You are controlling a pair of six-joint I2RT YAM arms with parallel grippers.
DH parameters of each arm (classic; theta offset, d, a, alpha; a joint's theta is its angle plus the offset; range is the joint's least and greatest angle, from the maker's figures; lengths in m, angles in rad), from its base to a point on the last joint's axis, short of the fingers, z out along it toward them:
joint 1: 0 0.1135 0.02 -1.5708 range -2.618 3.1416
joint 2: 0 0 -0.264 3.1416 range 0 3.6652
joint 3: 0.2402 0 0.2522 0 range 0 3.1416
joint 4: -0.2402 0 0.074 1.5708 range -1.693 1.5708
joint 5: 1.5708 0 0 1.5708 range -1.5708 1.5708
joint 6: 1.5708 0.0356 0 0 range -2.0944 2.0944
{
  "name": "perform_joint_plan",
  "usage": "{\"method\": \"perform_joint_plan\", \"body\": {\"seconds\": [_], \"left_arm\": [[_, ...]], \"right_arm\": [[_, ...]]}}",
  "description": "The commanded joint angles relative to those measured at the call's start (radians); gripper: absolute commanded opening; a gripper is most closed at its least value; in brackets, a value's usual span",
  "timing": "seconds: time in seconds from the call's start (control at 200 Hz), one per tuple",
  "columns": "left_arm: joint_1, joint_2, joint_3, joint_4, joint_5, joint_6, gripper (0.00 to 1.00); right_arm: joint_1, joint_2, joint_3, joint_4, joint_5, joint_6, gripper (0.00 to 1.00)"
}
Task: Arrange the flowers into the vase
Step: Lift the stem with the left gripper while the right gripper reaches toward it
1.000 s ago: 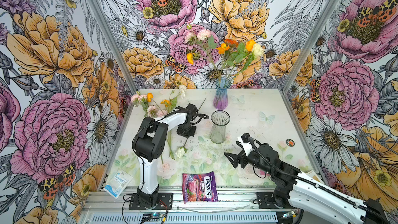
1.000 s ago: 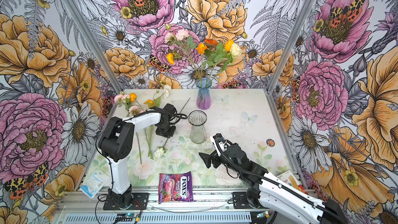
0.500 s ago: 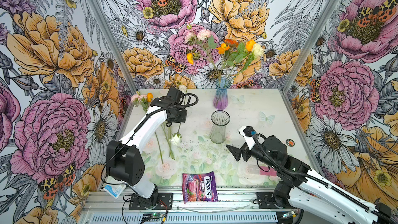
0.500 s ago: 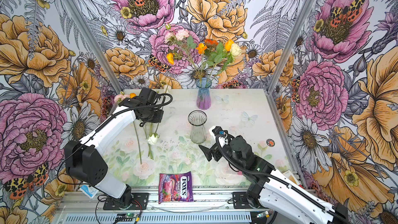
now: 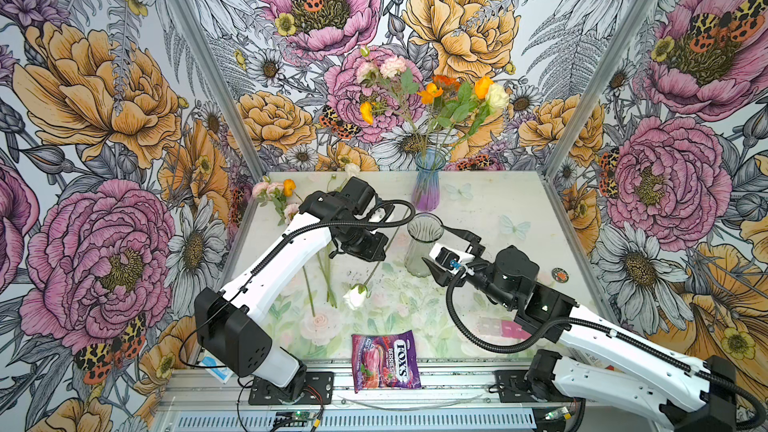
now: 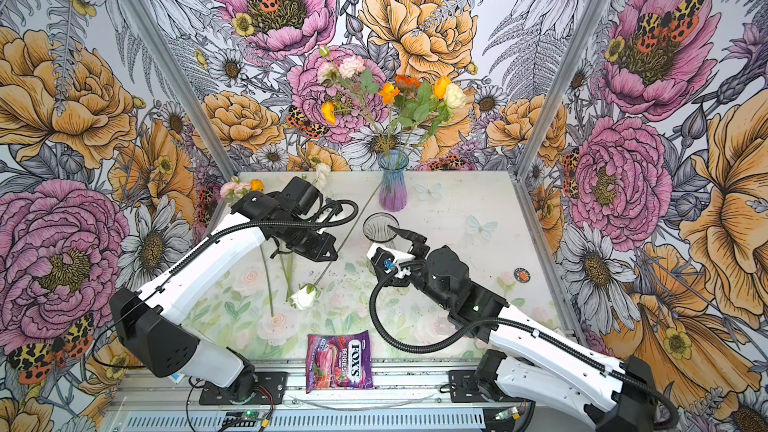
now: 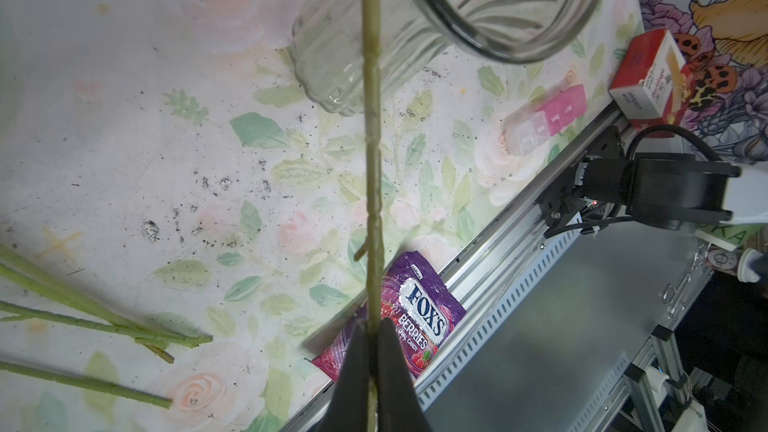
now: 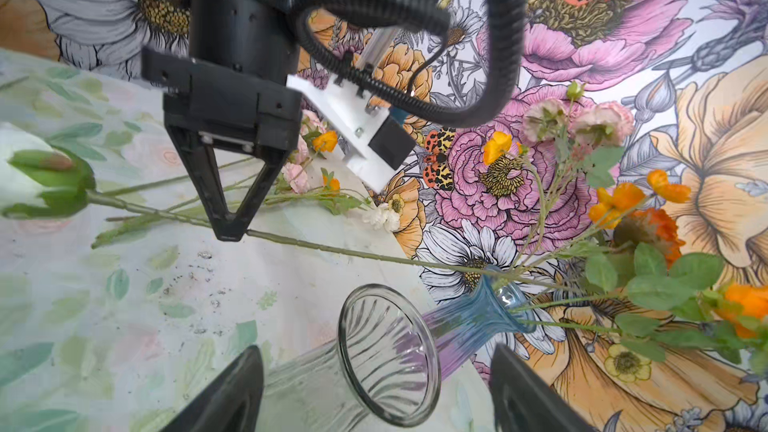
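Closed fully, the left claw [image 8: 229, 229] is clamped on the green stem of a white rose [image 5: 356, 296] partway along its length. The stem is held slanted, with the bloom at the lower end, well above the tabletop [image 5: 498, 201]. The bare end of the stem is pointed past the rim of the clear vase [image 5: 422, 251].

The right claw [image 8: 376, 351] is spread wide, with both fingers higher than the clear vase. No firm grip is shown.

The left arm is raised from its front-left base and bent over the middle of the table, with the wrist turned sideways. The right arm is stretched high from the front-right base towards the centre.

A blue vase [image 5: 427, 189] is placed upright behind the clear vase, and a bunch of flowers [image 5: 432, 93] is stood in it. Loose flowers [image 5: 274, 193] are laid at the back left of the table.

The tabletop is printed with pale roses and leaves and is marked with dark specks. A purple candy bag [image 5: 384, 361] is laid at the front edge, and a pink pill box [image 7: 548, 118] near the right arm. The walls [image 5: 104, 118] are covered with large printed blooms.
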Motion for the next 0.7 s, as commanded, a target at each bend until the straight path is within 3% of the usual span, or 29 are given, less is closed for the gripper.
{"method": "perform_joint_plan", "body": {"seconds": [0.0,0.34,0.45,0.58,0.696], "left_arm": [[-0.026,-0.071,0.056,-0.052,0.059,-0.002,0.00],[-0.084,-0.108,0.071,-0.134,0.173,0.059,0.00],[-0.094,-0.112,0.073,-0.151,0.177,0.070,0.00],[-0.099,-0.121,0.068,-0.153,0.178,0.070,0.00],[-0.104,-0.132,0.061,-0.154,0.176,0.068,0.00]], "right_arm": [[0.006,0.029,0.026,0.122,-0.026,-0.159,0.86],[0.045,0.147,0.098,0.158,-0.070,-0.351,0.79],[0.061,0.164,0.120,0.126,-0.059,-0.388,0.73],[0.071,0.172,0.140,0.060,-0.056,-0.409,0.58],[0.074,0.161,0.127,0.037,-0.059,-0.413,0.56]]}}
